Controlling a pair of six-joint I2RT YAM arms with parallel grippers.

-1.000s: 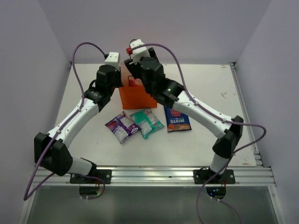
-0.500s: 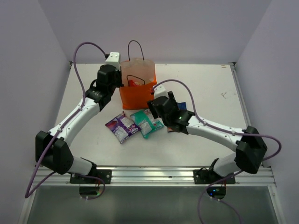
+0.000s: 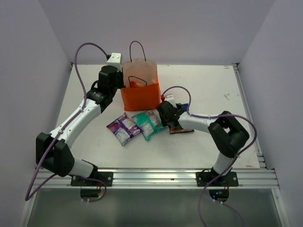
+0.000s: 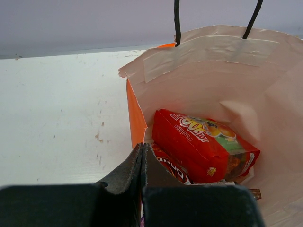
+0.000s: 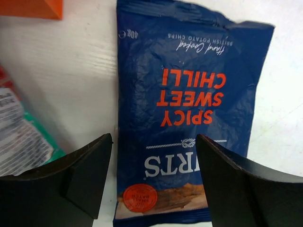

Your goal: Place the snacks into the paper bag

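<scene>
The orange paper bag (image 3: pixel 140 94) stands upright at the back centre. My left gripper (image 3: pixel 119 86) is shut on its left rim; in the left wrist view the closed fingers (image 4: pixel 142 158) pinch the orange wall (image 4: pixel 135 118). Inside lie a red candy bag (image 4: pixel 203 144) and, under it, the red Doritos bag (image 4: pixel 174 168). My right gripper (image 3: pixel 171 120) is open, low over the dark blue bag (image 5: pixel 184 104), its left finger at the bag's left edge and its right finger over the bag itself. The purple pack (image 3: pixel 122 127) and the teal pack (image 3: pixel 147 124) lie in front of the paper bag.
The teal pack's edge (image 5: pixel 23 142) lies just left of my right gripper's left finger. A corner of the paper bag (image 5: pixel 33 7) shows at the top left of the right wrist view. A metal rail (image 3: pixel 156 177) runs along the table's near edge.
My right arm has swung down from above the paper bag to the table, over the dark blue bag. The left arm has stayed on the bag's rim.
</scene>
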